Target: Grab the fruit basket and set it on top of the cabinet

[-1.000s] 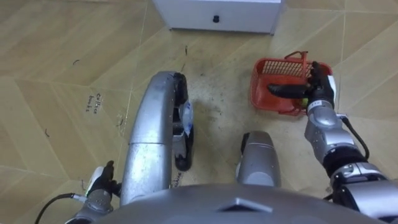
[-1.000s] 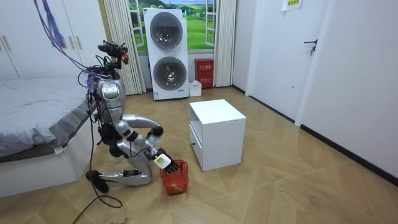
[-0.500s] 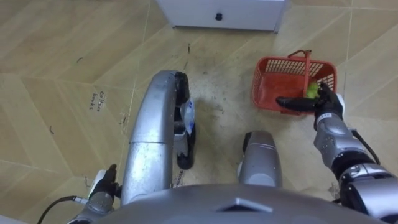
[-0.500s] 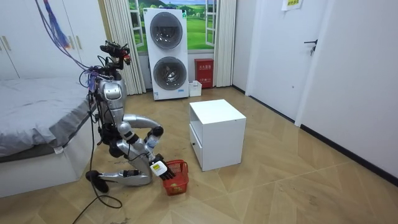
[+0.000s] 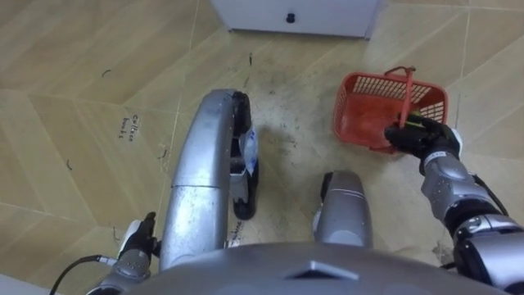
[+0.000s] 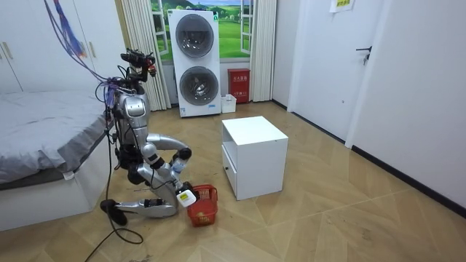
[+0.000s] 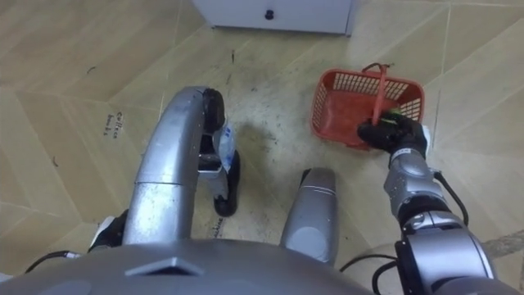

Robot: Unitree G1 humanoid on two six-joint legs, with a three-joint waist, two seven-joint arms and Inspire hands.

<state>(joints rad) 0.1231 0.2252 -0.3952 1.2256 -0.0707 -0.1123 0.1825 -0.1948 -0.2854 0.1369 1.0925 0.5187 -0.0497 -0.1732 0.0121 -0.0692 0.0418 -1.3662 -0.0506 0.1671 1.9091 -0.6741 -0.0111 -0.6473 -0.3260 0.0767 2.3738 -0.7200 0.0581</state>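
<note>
Stance: I am kneeling low on the wooden floor (image 6: 328,218), on the room view's left of the white cabinet (image 6: 255,156), torso upright.
Basket: the red basket (image 5: 372,83) sits near the cabinet's drawer front, a little toward me and to my right of its knob (image 5: 289,17).
Handle: the thin red handle (image 5: 406,94) stands upright across the basket, from the rim nearest the cabinet to the rim farthest from it.
Contents: one green-yellow fruit (image 5: 417,118) lies against that same far rim, beside the handle's foot and mostly covered by my hand.
Right robot hand: my right robot hand (image 5: 419,137) is at the basket edge farthest from the cabinet. Its fingers are closing over the rim at the foot of the handle, not yet gripping the basket.
Lift: I cannot tell whether the basket is clear of the floor. In the room view it is low, just in front of the cabinet.
Left robot hand: my left robot hand (image 5: 135,246) is well away from the cabinet, low at my left side. It is open and empty.
</note>
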